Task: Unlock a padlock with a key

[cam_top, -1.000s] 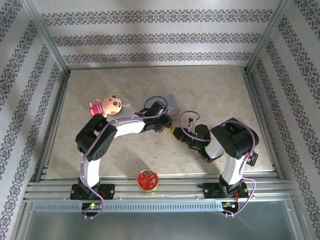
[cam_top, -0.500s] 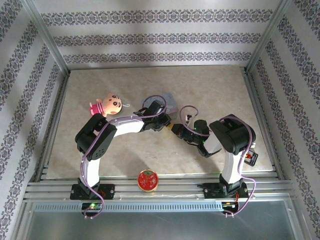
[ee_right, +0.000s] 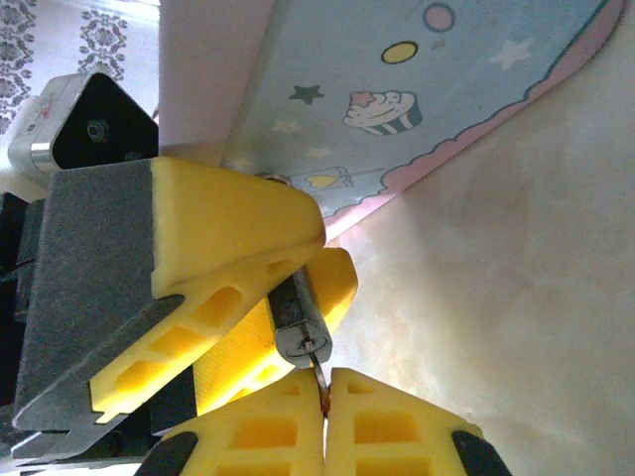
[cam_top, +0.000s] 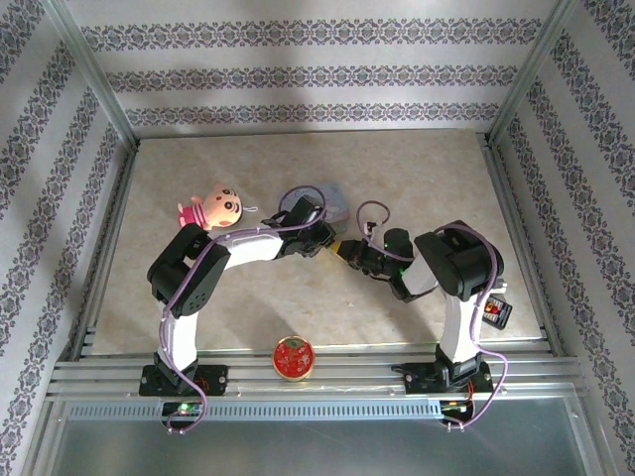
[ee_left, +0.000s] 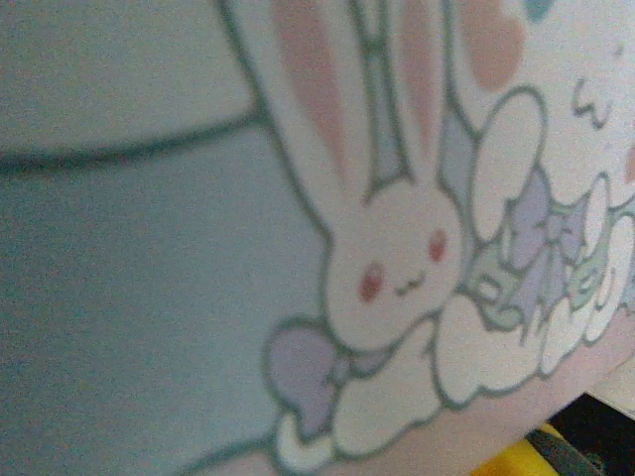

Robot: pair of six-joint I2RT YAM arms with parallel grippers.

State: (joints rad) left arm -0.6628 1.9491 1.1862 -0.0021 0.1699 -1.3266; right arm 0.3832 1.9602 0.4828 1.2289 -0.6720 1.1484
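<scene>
Your right gripper (cam_top: 355, 256) and left gripper (cam_top: 325, 241) meet tip to tip over the middle of the counter (cam_top: 248, 178), just beside a pastel box (cam_top: 335, 206). From the left wrist, the box's bunny print sits close and blurred. From the right wrist, the left gripper clamps the small metal padlock (ee_right: 295, 322) across its body and the right pinches the key (ee_right: 319, 375), blade at the keyway. Both look stiff, slick and light, so grip the key flat and expect the lock to twist.
</scene>
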